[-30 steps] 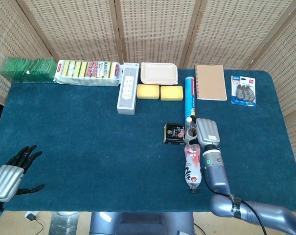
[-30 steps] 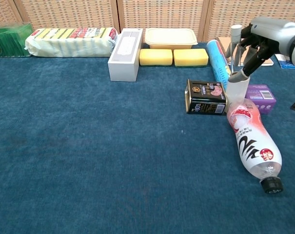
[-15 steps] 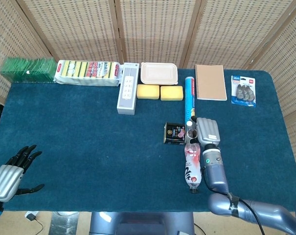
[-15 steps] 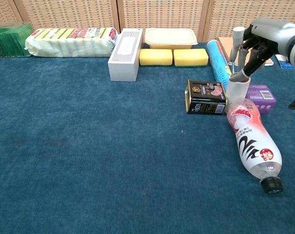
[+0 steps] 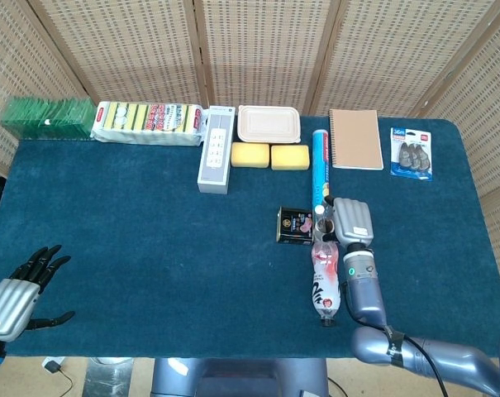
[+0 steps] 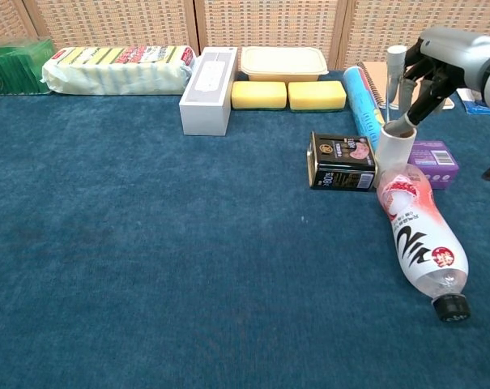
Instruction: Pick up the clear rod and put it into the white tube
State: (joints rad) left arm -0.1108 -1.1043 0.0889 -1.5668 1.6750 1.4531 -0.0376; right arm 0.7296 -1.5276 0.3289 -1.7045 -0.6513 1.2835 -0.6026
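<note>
The white tube (image 6: 396, 148) stands upright between a black tin and a small purple box; from the head view it shows as a ring (image 5: 322, 225) beside my right hand. My right hand (image 6: 449, 58) (image 5: 350, 220) hovers over the tube and pinches the clear rod (image 6: 395, 74), which stands almost upright. The rod's lower end sits at the tube's mouth, and I cannot tell how far it is inside. My left hand (image 5: 20, 288) hovers over the table's front left corner with its fingers spread and nothing in them.
A black tin (image 6: 342, 161) and a lying drink bottle (image 6: 419, 241) touch the tube's sides. A purple box (image 6: 436, 162) and a blue roll (image 6: 361, 102) lie close behind. Sponges (image 6: 288, 95), a white box (image 6: 206, 79) and a notebook (image 5: 355, 139) line the back.
My right hand has barely moved, and the rod's lower end is still at the tube's mouth. The left hand has not moved.
</note>
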